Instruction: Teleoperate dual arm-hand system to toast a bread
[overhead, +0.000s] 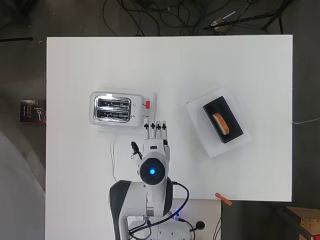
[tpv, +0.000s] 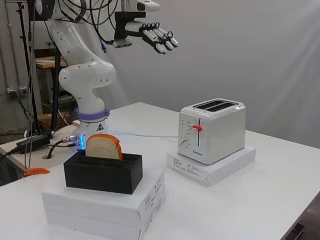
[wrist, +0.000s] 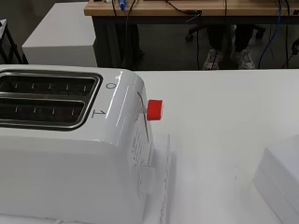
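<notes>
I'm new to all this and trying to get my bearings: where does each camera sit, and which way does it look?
Overhead: above the table, looking straight down; shows the arm and robot hand beside the toaster.
Side: across the table; the bread in its black holder nearest, arm and hand high at left.
Wrist: on the arm, facing the toaster's red lever; no hand visible.
Shared: toaster and lever appear in all three.

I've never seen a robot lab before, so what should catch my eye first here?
Probably the black and white hand, held high over the table with fingers straight and holding nothing. Below it a white toaster with a red lever sits on a flat white box. Off to the side, a bread slice stands in a black holder.
</notes>
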